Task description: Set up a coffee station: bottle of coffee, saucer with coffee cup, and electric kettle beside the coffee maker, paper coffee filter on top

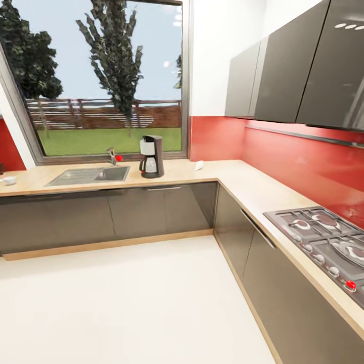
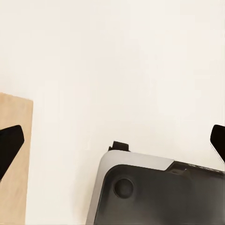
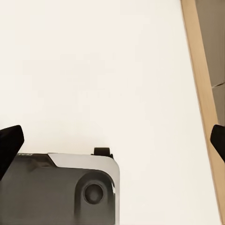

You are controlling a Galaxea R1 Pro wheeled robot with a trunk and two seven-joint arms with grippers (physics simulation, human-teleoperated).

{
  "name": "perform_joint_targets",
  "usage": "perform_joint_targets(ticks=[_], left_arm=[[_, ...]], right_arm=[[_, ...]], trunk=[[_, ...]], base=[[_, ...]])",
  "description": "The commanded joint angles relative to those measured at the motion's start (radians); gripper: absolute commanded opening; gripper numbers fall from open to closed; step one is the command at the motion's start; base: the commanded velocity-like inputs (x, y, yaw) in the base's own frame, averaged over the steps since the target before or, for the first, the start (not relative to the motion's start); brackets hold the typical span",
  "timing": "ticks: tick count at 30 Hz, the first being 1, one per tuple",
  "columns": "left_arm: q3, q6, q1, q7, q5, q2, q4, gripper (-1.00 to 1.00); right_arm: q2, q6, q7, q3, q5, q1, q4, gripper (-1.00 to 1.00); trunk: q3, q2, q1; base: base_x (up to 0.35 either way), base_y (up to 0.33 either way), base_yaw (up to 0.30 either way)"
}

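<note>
Coffee maker (image 1: 151,156): upright on the bench (image 1: 212,174), under the window, just beside the sink's right end; black body, pale basket, carafe in place.
Sink (image 1: 88,176): inset in the bench, tap with red knob (image 1: 115,156) behind it.
Small white item (image 1: 199,165): on the bench right of the coffee maker, near the red wall; too small to identify.
Coffee cup (image 1: 9,180): white, at the bench's far left edge, partly cut off.
Hob (image 1: 323,240): on the bench's right-hand run, well apart from the coffee maker.
My left jaws (image 2: 112,140): spread wide, nothing between them, over pale floor and my own base.
My right jaws (image 3: 112,140): spread wide too, holding nothing, over the floor beside the cabinet plinth (image 3: 201,93).
</note>
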Motion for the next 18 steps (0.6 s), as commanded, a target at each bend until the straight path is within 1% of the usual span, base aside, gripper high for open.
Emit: perform_joint_targets(ticks=[1,18], left_arm=[[0.001,-0.002,0.000,-0.001,0.004,0.000,0.000,1.00],[0.001,-0.002,0.000,-0.001,0.004,0.001,0.000,1.00]], right_arm=[[0.000,-0.003,0.000,0.000,0.001,0.000,0.000,1.00],[0.000,-0.003,0.000,0.000,0.001,0.000,0.000,1.00]], trunk=[[-0.002,-0.002,0.001],[-0.002,-0.002,0.001]], base=[[0.334,0.001,0.000],[0.335,0.000,0.000]])
